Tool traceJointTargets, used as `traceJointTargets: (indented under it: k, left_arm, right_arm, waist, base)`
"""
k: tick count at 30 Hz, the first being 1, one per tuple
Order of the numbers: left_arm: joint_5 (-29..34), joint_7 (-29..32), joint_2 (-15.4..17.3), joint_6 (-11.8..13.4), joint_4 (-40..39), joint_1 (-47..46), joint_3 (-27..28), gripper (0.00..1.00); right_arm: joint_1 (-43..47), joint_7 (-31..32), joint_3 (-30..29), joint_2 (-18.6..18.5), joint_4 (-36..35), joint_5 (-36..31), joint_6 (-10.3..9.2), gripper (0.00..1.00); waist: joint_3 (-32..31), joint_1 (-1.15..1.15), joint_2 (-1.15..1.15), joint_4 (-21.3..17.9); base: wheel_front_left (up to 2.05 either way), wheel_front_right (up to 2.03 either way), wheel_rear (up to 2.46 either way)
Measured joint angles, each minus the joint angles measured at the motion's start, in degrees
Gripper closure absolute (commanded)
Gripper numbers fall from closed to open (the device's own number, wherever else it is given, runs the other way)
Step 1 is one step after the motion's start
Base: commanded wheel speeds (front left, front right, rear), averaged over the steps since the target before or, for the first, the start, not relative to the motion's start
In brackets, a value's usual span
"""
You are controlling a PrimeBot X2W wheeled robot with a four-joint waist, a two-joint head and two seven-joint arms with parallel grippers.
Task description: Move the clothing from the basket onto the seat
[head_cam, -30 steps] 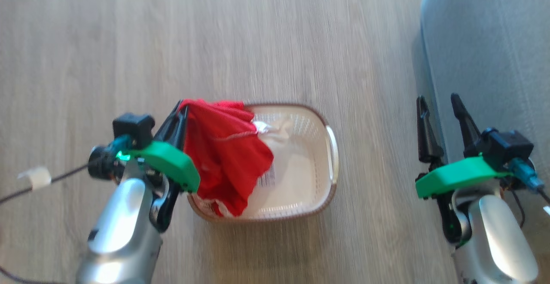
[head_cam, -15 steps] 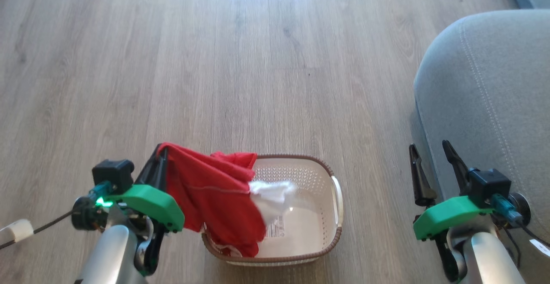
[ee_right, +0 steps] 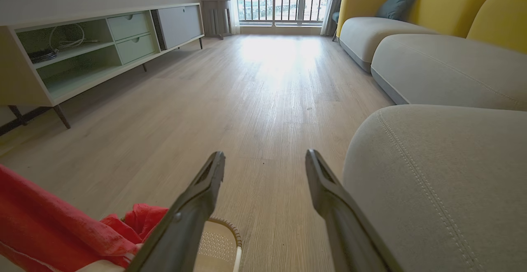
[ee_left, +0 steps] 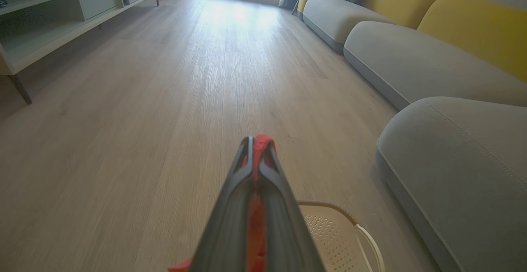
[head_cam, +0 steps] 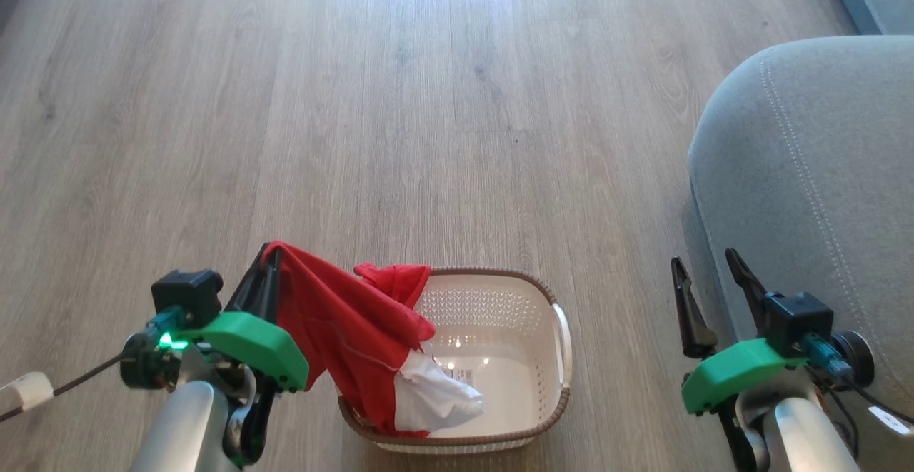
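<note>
Thin red-and-white clothing (head_cam: 343,329), clenched in the left hand (head_cam: 268,254), is half-lifted from the cream perforated plastic basket (head_cam: 500,272); the grey fabric seat (head_cam: 821,172) is not yet reached, and the right hand (head_cam: 702,258) is released.

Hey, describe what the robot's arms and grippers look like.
The left gripper and right gripper each have two long dark tapering fingers. Behind them, a bright green plate, a black boxy camera with a teal plug and dark cable, then a rounded silvery forearm.

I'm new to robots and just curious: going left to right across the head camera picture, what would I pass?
Left fingers → red clothing → basket → right fingers → grey seat.
</note>
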Motion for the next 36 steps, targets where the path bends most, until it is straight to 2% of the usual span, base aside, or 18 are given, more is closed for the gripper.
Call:
traceJointTargets:
  k: [14, 18, 22, 26, 31, 34, 36]
  left_arm:
    - [-0.4, 1.0, 0.4, 0.6, -1.9, 0.1, -0.7, 1.00]
    - [-0.4, 1.0, 0.4, 0.8, -2.9, 0.1, -1.4, 1.00]
    - [-0.4, 2.3, 0.4, 0.2, -4.3, 0.1, -3.3, 1.00]
    - [0.0, 4.0, 0.2, -1.0, -6.8, -0.7, -5.7, 1.00]
    - [1.2, 6.1, -0.6, -1.7, -10.2, -4.0, -8.8, 1.00]
    - [1.5, 7.6, -1.3, -2.2, -12.6, -5.3, -11.1, 1.00]
    - [1.7, 8.2, -1.6, -2.5, -13.6, -5.5, -12.3, 1.00]
  right_arm:
    - [0.0, 0.0, 1.7, 0.0, 0.5, 0.0, 0.00, 0.00]
    - [-0.2, 0.0, 4.1, -0.1, 0.5, -0.6, 0.00, 0.00]
    - [-1.5, 0.0, 10.2, -0.2, 1.0, -0.9, 0.00, 0.00]
    - [-6.0, 0.0, 19.9, -1.0, 1.9, 0.7, 0.00, 0.00]
    - [-12.2, 0.0, 33.5, -1.8, 3.7, 5.5, 0.01, 0.00]
    - [-16.2, 0.0, 39.3, -2.9, 5.0, 8.8, 0.01, 0.00]
    - [-18.1, 0.0, 40.9, -3.2, 5.8, 9.9, 0.00, 0.00]
  waist:
    - [0.0, 0.00, 0.00, 0.1]
    - [0.0, 0.00, 0.00, 0.0]
    - [-0.1, 0.00, 0.00, 0.0]
    - [-0.2, 0.01, 0.00, 0.0]
    - [-0.5, 0.01, 0.00, 0.6]
    - [-0.6, 0.01, 0.00, 1.5]
    - [-0.7, 0.01, 0.00, 2.1]
  base:
    - [0.00, 0.00, 0.00]
    - [0.00, 0.00, 0.00]
    - [0.00, 0.00, 0.00]
    - [0.00, 0.00, 0.00]
    - [0.00, 0.00, 0.00]
    - [0.00, 0.00, 0.00]
    - [0.00, 0.00, 0.00]
